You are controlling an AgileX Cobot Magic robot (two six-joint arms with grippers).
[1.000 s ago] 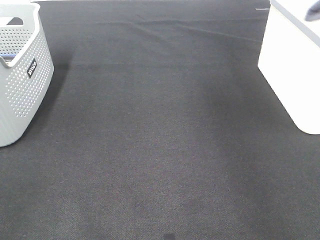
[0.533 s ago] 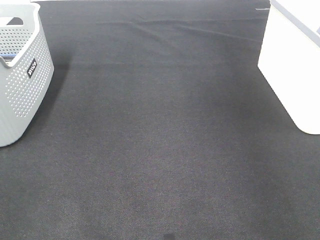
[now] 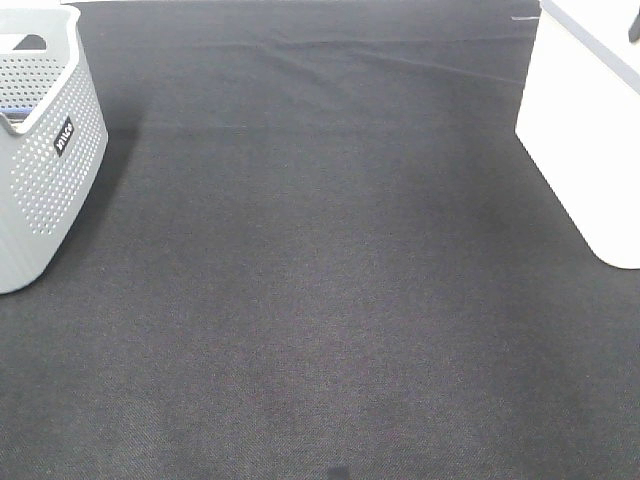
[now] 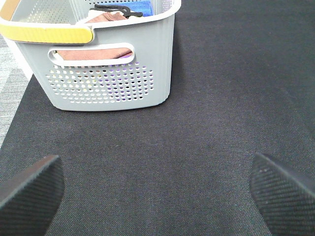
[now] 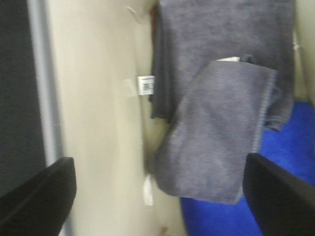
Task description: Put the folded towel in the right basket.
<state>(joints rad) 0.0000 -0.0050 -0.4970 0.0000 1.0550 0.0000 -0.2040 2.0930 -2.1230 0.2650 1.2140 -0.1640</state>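
Observation:
The folded grey towel (image 5: pixel 219 132) lies inside the white right basket (image 5: pixel 98 98), on top of another grey towel (image 5: pixel 221 39) and a blue one (image 5: pixel 290 162). My right gripper (image 5: pixel 157 196) is open and empty above it, with its fingers apart from the towel. In the exterior high view the right basket (image 3: pixel 575 130) stands at the right edge, and a dark sliver of the right arm (image 3: pixel 634 25) shows over it. My left gripper (image 4: pixel 157 191) is open and empty, low over the dark mat in front of the grey left basket (image 4: pixel 103 69).
The grey perforated left basket (image 3: pixel 45 160) has a yellow handle (image 4: pixel 47 33) and holds pink and blue towels (image 4: pixel 93 51). A dark mat (image 3: pixel 320 280) covers the table between the baskets. The mat's edge and the grey floor (image 4: pixel 12 83) show beside the left basket.
A grey shape over the right basket's top corner one second ago has left the exterior view. Only a thin dark sliver shows there now. The baskets have not moved.

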